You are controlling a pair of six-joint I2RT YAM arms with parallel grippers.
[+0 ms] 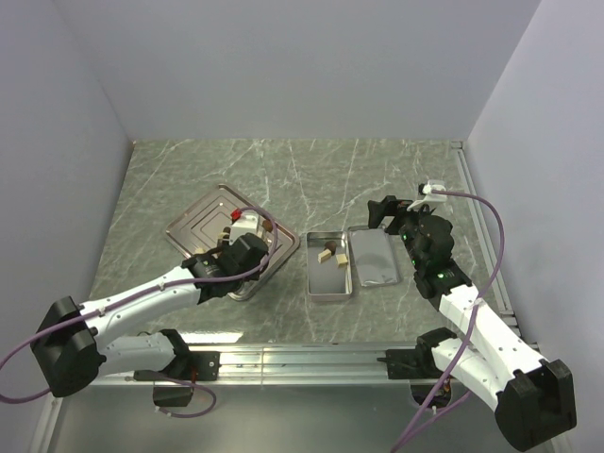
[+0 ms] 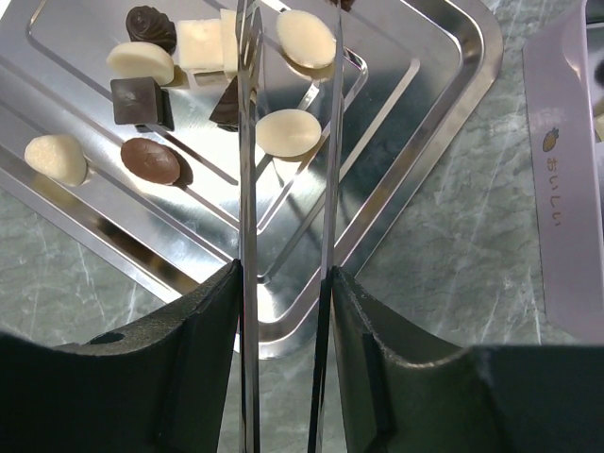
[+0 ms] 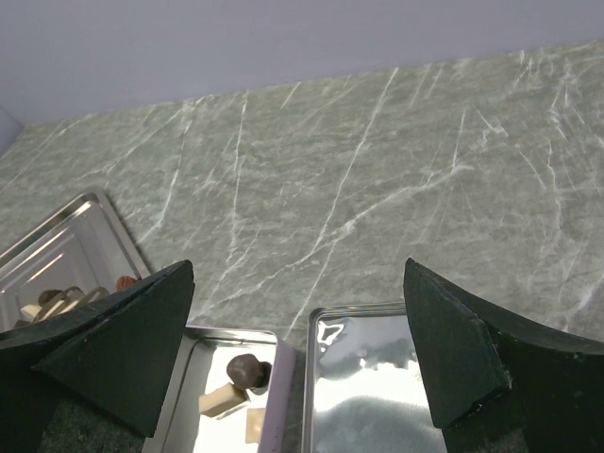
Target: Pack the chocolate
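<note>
Several chocolates lie on the ridged steel tray (image 2: 425,85): dark ones (image 2: 151,160) and cream ones (image 2: 140,61). My left gripper (image 2: 283,274) is shut on thin metal tongs (image 2: 247,189), whose two blades reach over the tray on either side of a cream oval chocolate (image 2: 288,132). The open tin (image 1: 330,283) holds three chocolates, among them a dark ball (image 3: 242,368) and a tan piece (image 3: 215,399). My right gripper (image 3: 298,269) is open and empty, hovering above the tin and its lid (image 3: 377,396).
The tray (image 1: 203,222) stands left of centre, the tin in the middle, and the upturned lid (image 1: 375,255) right beside it. The tin's lilac side (image 2: 566,170) shows at the right of the left wrist view. Walls enclose the marble table.
</note>
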